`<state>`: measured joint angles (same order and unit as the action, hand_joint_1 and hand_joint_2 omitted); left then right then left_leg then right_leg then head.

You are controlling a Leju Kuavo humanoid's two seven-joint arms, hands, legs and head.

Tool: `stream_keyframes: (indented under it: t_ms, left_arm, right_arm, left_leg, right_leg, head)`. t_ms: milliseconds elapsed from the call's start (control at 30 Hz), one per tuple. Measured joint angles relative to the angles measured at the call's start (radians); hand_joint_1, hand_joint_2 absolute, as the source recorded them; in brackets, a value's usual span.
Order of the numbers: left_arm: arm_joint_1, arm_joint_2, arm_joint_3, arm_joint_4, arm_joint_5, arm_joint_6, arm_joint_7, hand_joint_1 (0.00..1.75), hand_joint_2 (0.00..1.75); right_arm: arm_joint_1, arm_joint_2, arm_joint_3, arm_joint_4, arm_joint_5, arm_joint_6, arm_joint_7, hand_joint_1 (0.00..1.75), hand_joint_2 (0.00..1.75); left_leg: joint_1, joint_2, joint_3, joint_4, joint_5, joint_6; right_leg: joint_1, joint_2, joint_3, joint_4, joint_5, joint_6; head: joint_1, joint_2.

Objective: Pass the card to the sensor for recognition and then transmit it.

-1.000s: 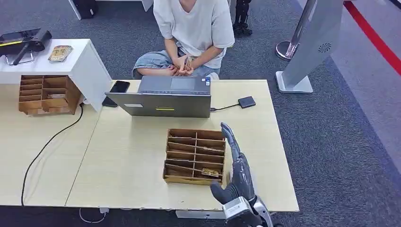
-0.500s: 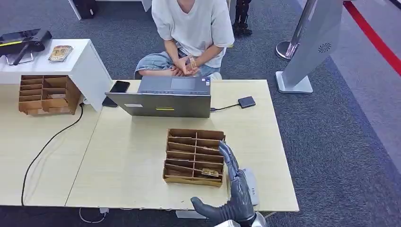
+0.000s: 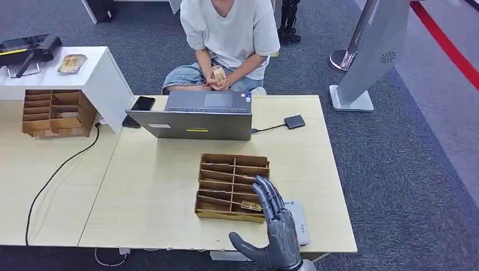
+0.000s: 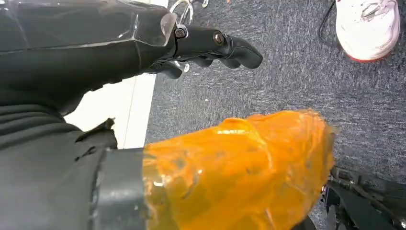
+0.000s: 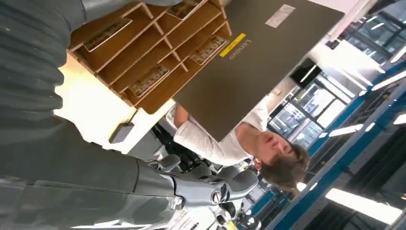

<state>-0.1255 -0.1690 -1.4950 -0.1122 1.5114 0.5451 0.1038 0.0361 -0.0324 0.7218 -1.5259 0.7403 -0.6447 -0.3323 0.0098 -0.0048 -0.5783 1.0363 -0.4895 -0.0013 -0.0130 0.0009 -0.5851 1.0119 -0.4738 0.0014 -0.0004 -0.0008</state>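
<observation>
Fingers spread and empty, the right hand [image 3: 274, 228] hovers at the near right corner of the wooden slotted card rack [image 3: 232, 186], where a card [image 3: 251, 205] lies in the front compartment, in front of a grey laptop [image 3: 195, 116] marked Lenovo, while the left hand [image 4: 210, 45] hangs with curled fingers over carpet

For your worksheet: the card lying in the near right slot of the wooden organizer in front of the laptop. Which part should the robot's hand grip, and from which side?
Probably by its upper edges from above: the card lies low between the wooden organizer's dividers, which block its sides. The right hand hovers open beside it.
</observation>
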Motion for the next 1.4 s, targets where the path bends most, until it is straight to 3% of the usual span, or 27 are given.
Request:
stream_keyframes:
  t_ms: [367, 767, 1033, 1400]
  left_arm:
    - [0.000, 0.000, 0.000, 0.000, -0.007, -0.001, 0.000, 0.00, 0.00]
    - [0.000, 0.000, 0.000, 0.000, -0.010, -0.002, 0.000, 0.00, 0.00]
    - [0.000, 0.000, 0.000, 0.000, -0.010, -0.003, 0.000, 0.00, 0.00]
    - [0.000, 0.000, 0.000, 0.000, -0.010, -0.004, 0.000, 0.00, 0.00]
  right_arm:
    - [-0.030, 0.012, 0.008, 0.110, 0.237, -0.023, 0.124, 0.00, 1.75]
    - [-0.036, 0.027, -0.005, 0.187, 0.360, -0.024, 0.175, 0.00, 1.75]
    - [-0.032, 0.031, -0.027, 0.216, 0.517, -0.024, 0.266, 0.00, 1.75]
    - [-0.022, 0.031, -0.047, 0.230, 0.540, -0.024, 0.283, 0.00, 1.75]
  left_leg:
    - [0.000, 0.000, 0.000, 0.000, 0.000, 0.000]
    - [0.000, 0.000, 0.000, 0.000, 0.000, 0.000]
    - [0.000, 0.000, 0.000, 0.000, 0.000, 0.000]
    - [0.000, 0.000, 0.000, 0.000, 0.000, 0.000]
  right_leg:
    - [0.000, 0.000, 0.000, 0.000, 0.000, 0.000]
    - [0.000, 0.000, 0.000, 0.000, 0.000, 0.000]
    - [0.000, 0.000, 0.000, 0.000, 0.000, 0.000]
    - [0.000, 0.000, 0.000, 0.000, 0.000, 0.000]
  head:
    - [0.000, 0.000]
    - [0.000, 0.000]
    - [0.000, 0.000]
    - [0.000, 0.000]
